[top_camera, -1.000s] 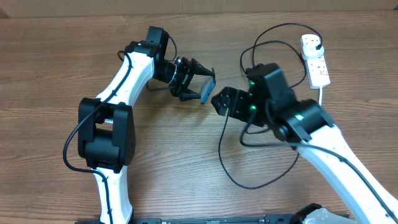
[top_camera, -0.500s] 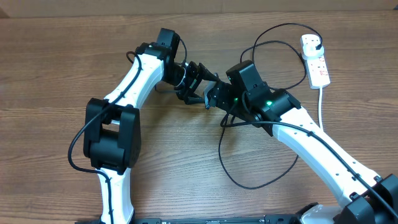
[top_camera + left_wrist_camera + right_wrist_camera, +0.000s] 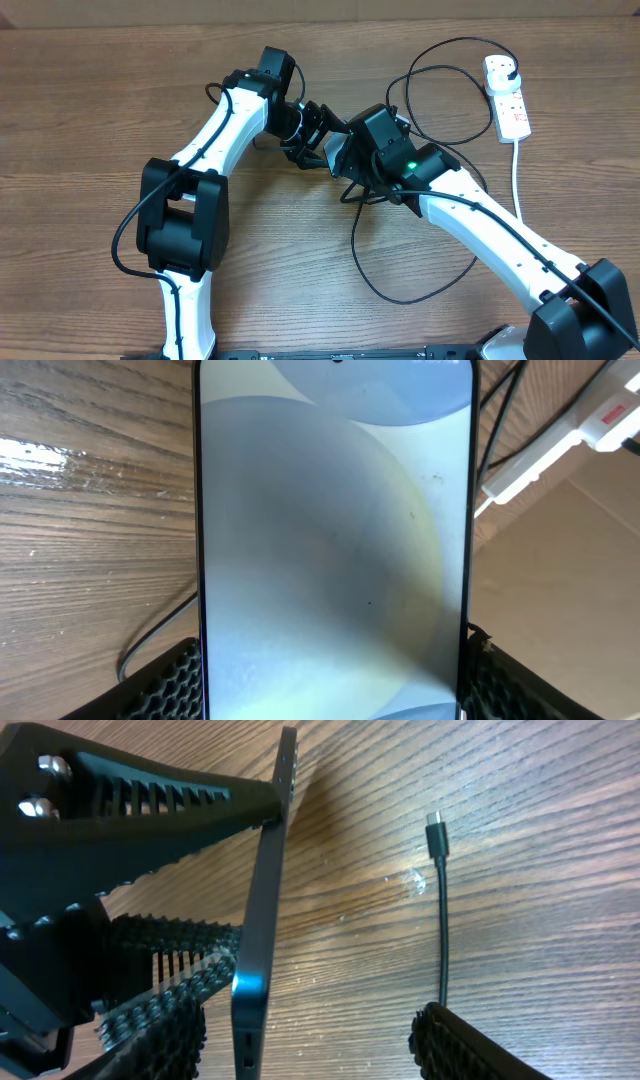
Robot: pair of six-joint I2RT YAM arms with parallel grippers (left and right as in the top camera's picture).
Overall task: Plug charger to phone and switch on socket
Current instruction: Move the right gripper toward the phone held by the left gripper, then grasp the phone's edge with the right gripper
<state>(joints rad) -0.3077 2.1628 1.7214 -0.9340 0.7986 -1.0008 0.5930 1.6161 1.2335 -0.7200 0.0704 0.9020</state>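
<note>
Wood-grain counter (image 3: 80, 120) lies under both arms, and the phone (image 3: 335, 540) is off it: the left gripper (image 3: 322, 140) pinches it by its two long edges. Within the last second the right arm has come lower, and the right gripper (image 3: 310, 1040) still sits just beside the phone. In the right wrist view its fingers are spread to the two bottom corners. The charger (image 3: 400, 290) runs straight out from the right finger, but it is not held yet. Its connector tip (image 3: 436, 828) is beside the phone's thin edge and apart from it, so it is not plugged in yet. I judge the right gripper is still reaching down to pick up the charger's cable. The socket (image 3: 508, 95) lies well apart at the far right, with a white plug and its black cable in it.
</note>
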